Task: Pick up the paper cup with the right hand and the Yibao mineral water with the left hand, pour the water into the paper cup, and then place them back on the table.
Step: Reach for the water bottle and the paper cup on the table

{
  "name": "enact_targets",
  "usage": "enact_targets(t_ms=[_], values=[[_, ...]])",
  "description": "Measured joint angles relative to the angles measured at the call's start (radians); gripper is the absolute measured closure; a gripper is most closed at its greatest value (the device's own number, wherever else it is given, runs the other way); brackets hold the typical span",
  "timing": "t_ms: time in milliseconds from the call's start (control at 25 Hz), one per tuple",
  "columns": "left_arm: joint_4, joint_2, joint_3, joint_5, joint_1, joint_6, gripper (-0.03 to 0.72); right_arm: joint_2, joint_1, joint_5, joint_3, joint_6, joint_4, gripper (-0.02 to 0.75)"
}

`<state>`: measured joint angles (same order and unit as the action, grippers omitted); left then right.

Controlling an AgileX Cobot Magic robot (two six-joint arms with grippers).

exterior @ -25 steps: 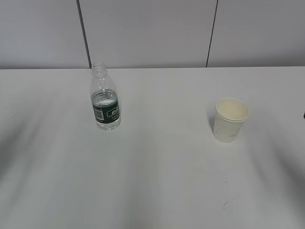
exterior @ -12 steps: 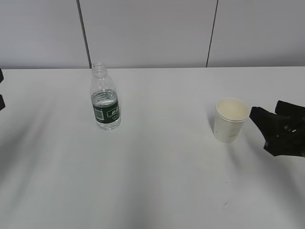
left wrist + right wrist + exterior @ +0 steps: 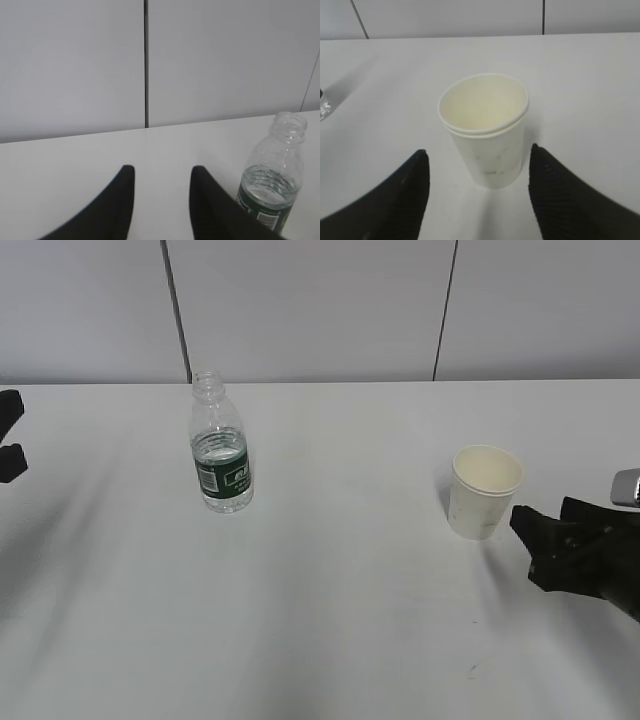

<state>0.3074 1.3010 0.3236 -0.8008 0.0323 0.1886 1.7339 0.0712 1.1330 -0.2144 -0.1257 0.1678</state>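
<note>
The paper cup stands upright and empty on the white table, right of centre. The Yibao mineral water, uncapped and with a green label, stands upright left of centre. My right gripper is open and empty, just right of the cup and not touching it. In the right wrist view the cup stands just ahead of the open right gripper. My left gripper is open at the far left edge, well away from the bottle. In the left wrist view the left gripper points left of the bottle.
A grey panelled wall with dark vertical seams runs along the table's far edge. A few tiny dark specks mark the tabletop near the front right.
Both grippers have come into view from the sides. The right gripper moved left and lower, closer to the cup. The left gripper came a little further in at the left edge.
</note>
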Motion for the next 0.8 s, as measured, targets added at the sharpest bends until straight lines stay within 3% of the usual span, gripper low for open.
enact_targets(t_ms=[600, 800], values=[[0.0, 0.053, 0.0, -0.033, 0.0, 0.0, 0.447, 0.096, 0.0, 0.011, -0.029, 0.002, -0.045, 0.24], [0.0, 0.109, 0.0, -0.08, 0.0, 0.0, 0.447, 0.1, 0.0, 0.012, -0.038, 0.002, -0.043, 0.121]])
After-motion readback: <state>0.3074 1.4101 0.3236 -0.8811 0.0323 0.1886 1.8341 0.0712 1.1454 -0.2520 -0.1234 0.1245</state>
